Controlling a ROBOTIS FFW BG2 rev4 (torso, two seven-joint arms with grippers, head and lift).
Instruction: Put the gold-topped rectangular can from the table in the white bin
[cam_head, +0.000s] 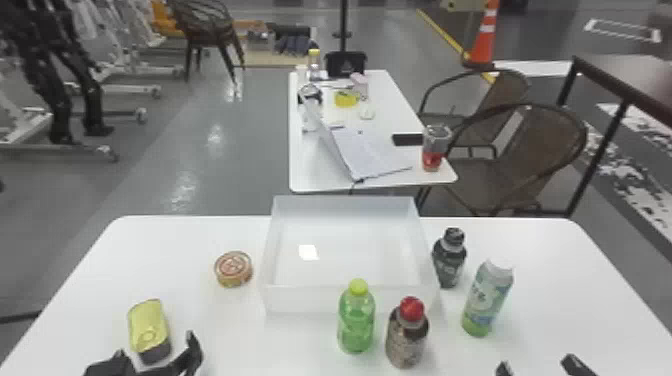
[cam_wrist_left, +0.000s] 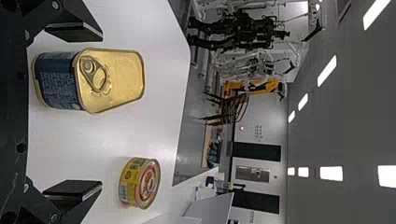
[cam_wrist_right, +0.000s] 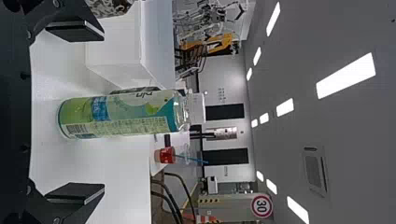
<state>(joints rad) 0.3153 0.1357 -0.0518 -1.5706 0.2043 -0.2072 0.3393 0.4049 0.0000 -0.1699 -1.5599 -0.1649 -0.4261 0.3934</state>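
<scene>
A: Gold-topped can (cam_head: 148, 327) loc. & L gripper (cam_head: 155, 344) status?
B: Can stood on table (cam_head: 555, 280), white bin's (cam_head: 305, 300) 8 o'clock; gripper was spread, unloaded
A: Handling?
B: Prob. rigid, mod. wt., slick; side walls (cam_wrist_left: 58, 84) offered best grip

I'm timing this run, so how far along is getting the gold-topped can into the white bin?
Done: the left tool looks lined up, its open fingers to either side of the can. In hand: nothing yet; the can stands ungripped on the table. Left: grip it, lift it, carry it to the white bin and release it inside.
</scene>
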